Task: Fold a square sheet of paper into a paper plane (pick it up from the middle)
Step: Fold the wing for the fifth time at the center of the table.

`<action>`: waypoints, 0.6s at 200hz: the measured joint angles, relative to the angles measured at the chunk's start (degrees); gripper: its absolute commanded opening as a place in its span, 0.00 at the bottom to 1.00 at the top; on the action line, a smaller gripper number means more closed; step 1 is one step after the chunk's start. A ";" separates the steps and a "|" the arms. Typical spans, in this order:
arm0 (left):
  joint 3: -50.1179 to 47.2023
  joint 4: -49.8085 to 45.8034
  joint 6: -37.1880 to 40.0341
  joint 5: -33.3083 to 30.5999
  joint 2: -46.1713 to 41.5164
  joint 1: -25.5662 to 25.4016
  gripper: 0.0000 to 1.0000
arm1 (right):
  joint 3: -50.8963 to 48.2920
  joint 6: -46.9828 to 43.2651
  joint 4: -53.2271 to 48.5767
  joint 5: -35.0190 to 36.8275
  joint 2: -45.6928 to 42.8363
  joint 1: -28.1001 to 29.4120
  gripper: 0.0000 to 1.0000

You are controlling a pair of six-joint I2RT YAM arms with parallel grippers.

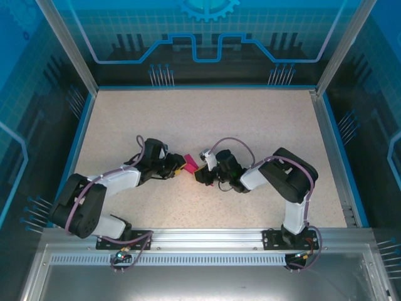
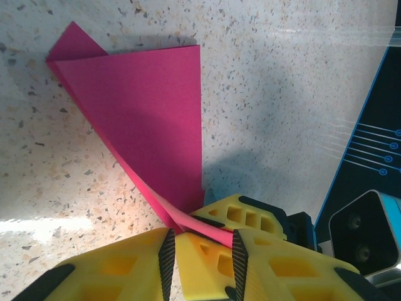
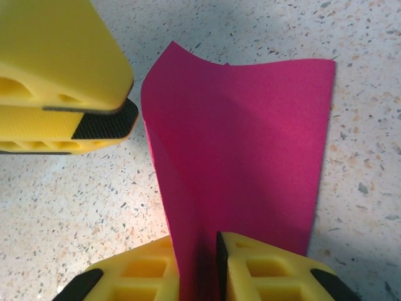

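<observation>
Magenta paper (image 3: 244, 157) between right hand's part-open fingers, left hand (image 3: 122, 103) just beside, its grip unclear

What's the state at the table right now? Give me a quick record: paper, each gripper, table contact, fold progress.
paper: magenta sheet, folded over into a tapering wedge, layers showing at one corner
table contact: wide end lies on the speckled table, narrow end raised
right gripper: part open around the narrow end
left gripper: beside the paper's edge, close to the right gripper; grip unclear
progress: partly folded, no winged dart shape yet
</observation>
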 measured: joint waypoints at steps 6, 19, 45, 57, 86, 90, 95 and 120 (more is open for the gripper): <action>0.00 0.13 0.00 0.00 0.31 -0.07 0.34 | 0.00 0.07 0.00 -0.28 0.00 -0.09 0.23; 0.07 0.33 0.02 0.00 1.09 -0.22 0.34 | 0.04 0.33 -0.20 -0.52 0.00 -0.09 0.24; 0.68 0.50 0.04 0.15 2.38 -0.37 0.33 | 0.07 0.70 -0.72 -0.68 0.00 -0.11 0.29; 1.18 0.66 0.17 0.20 2.86 -0.50 0.33 | 0.17 0.92 -0.87 -0.85 0.00 -0.11 0.29; 2.01 1.25 0.28 0.39 3.89 -0.63 0.33 | 0.74 1.51 -1.53 -1.22 0.00 -0.35 0.25; 2.08 1.27 0.28 0.39 4.00 -0.66 0.33 | 0.76 1.73 -1.53 -1.22 0.00 -0.37 0.23; 2.12 1.33 0.31 0.39 4.13 -0.66 0.33 | 0.81 1.81 -1.55 -1.31 0.00 -0.48 0.22; 2.36 1.36 0.44 0.39 4.44 -0.66 0.33 | 0.85 2.93 -2.05 -1.90 0.00 -0.94 0.17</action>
